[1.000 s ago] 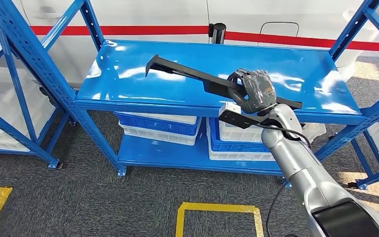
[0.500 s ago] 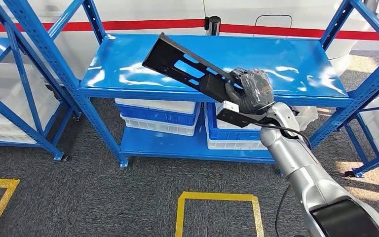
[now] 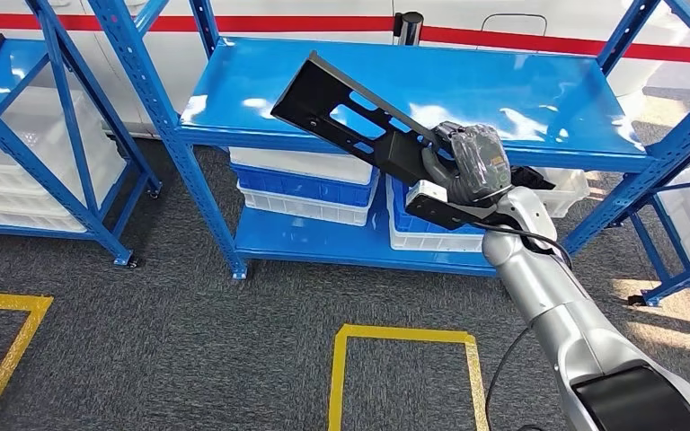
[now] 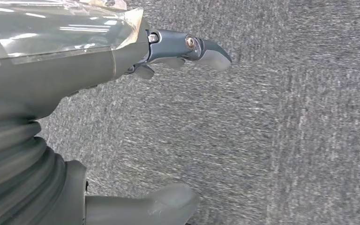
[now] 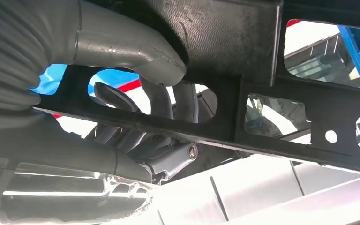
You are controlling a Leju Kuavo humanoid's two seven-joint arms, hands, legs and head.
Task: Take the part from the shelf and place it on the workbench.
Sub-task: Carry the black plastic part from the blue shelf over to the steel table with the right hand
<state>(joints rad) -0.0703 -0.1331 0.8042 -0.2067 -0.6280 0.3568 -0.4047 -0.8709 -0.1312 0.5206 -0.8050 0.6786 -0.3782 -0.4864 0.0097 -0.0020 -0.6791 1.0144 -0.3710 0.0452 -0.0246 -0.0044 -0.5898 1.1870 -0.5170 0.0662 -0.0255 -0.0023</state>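
Note:
A long black slotted metal part (image 3: 350, 121) hangs in the air in front of the blue shelf (image 3: 557, 90), clear of its top board. My right hand (image 3: 472, 166) grips the part near its right end. Up close, the thumb (image 5: 136, 51) presses one face of the part (image 5: 243, 42) and the fingers (image 5: 168, 101) wrap the other side through a cutout. My left hand (image 4: 122, 93) hangs over grey carpet with fingers apart and nothing in it.
White and blue bins (image 3: 310, 184) sit on the shelf's lower board. A second blue rack (image 3: 18, 108) stands at the left, another at the right (image 3: 683, 171). Yellow floor tape (image 3: 404, 341) marks the grey carpet in front.
The part has tilted further up, its far end raised, still in my right hand. The whole view has shifted, so the camera has moved.

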